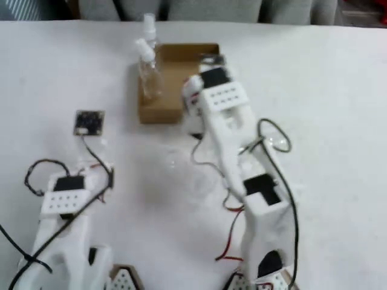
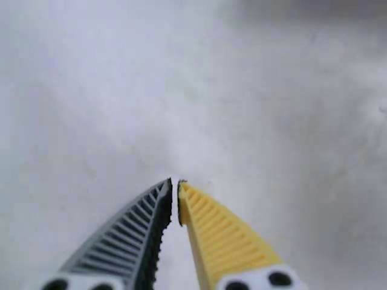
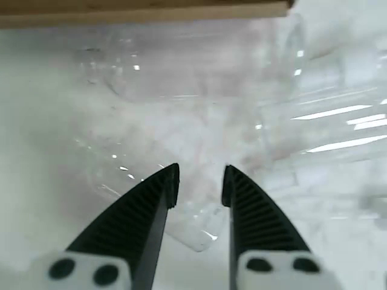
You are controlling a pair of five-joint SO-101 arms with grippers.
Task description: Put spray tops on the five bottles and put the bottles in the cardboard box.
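Clear plastic bottles [image 1: 149, 66] with white spray tops, two counted, stand upright in the brown cardboard box [image 1: 160, 113], at its end nearer the left arm, on the white counter [image 1: 326, 78]. At least two more clear bottles [image 3: 181, 78] lie on the counter against the box wall. Just before them is the right claw [image 3: 199, 184], released, black fingers slightly parted. The left claw [image 2: 175, 187] is clenched over bare counter.

Clear bottles [image 3: 199, 103] lying beside box [image 1: 181, 66] block approach; upright bottles [image 1: 149, 66] crowd its left side; bench [image 1: 338, 90] open toward right edge.
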